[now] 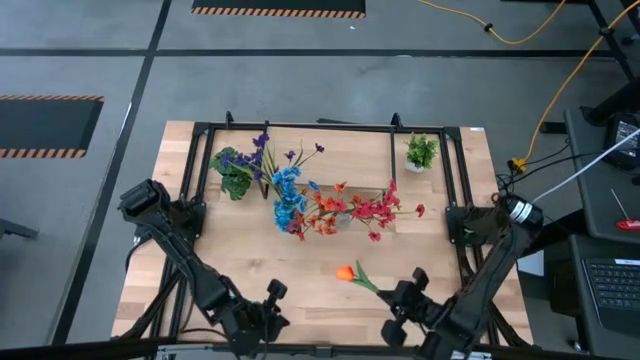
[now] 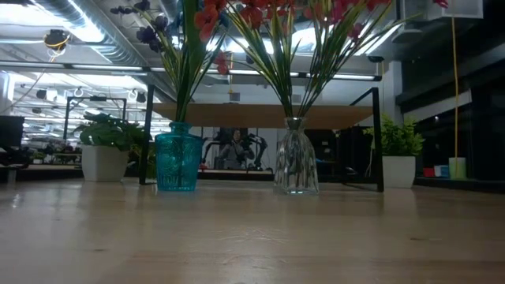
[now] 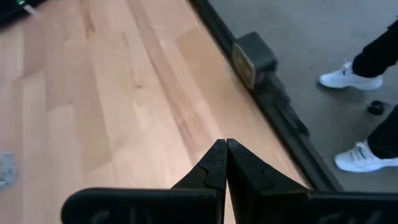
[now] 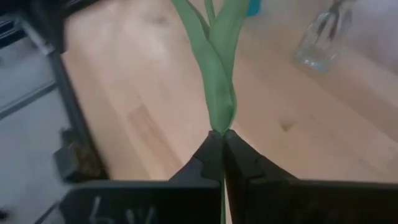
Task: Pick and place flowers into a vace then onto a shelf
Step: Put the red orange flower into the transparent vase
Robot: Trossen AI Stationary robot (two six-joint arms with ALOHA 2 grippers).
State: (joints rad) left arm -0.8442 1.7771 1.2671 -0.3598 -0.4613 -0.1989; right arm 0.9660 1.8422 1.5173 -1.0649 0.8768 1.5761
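Observation:
An orange bud point(image 1: 345, 272) on a green leafy stem point(image 4: 219, 93) lies out over the near part of the table, with my right gripper point(image 1: 392, 295) shut on the stem's end. A blue vase point(image 2: 177, 162) and a clear glass vase point(image 2: 296, 166) stand on the table in front of the shelf plank point(image 2: 260, 114). They hold blue, red and orange sprays point(image 1: 330, 208). Purple blooms point(image 1: 262, 145) show farther back. My left gripper point(image 1: 272, 292) is shut and holds nothing near the table's near edge. My right gripper pinches the bud's stem between its two fingertips point(image 4: 214, 146), at the lower end just below the leaves point(image 4: 221, 121). The fingers come from the near right and lie along the stem, which runs straight on from them toward the bud. Whether the bud touches the table cannot be told.
Two small potted plants stand at the back, one on the left point(image 1: 235, 175) and one on the right point(image 1: 421, 152). The shelf's black metal legs point(image 2: 379, 138) frame the vases. A person's white shoes point(image 3: 351, 78) show on the floor beyond the table edge point(image 3: 273, 99).

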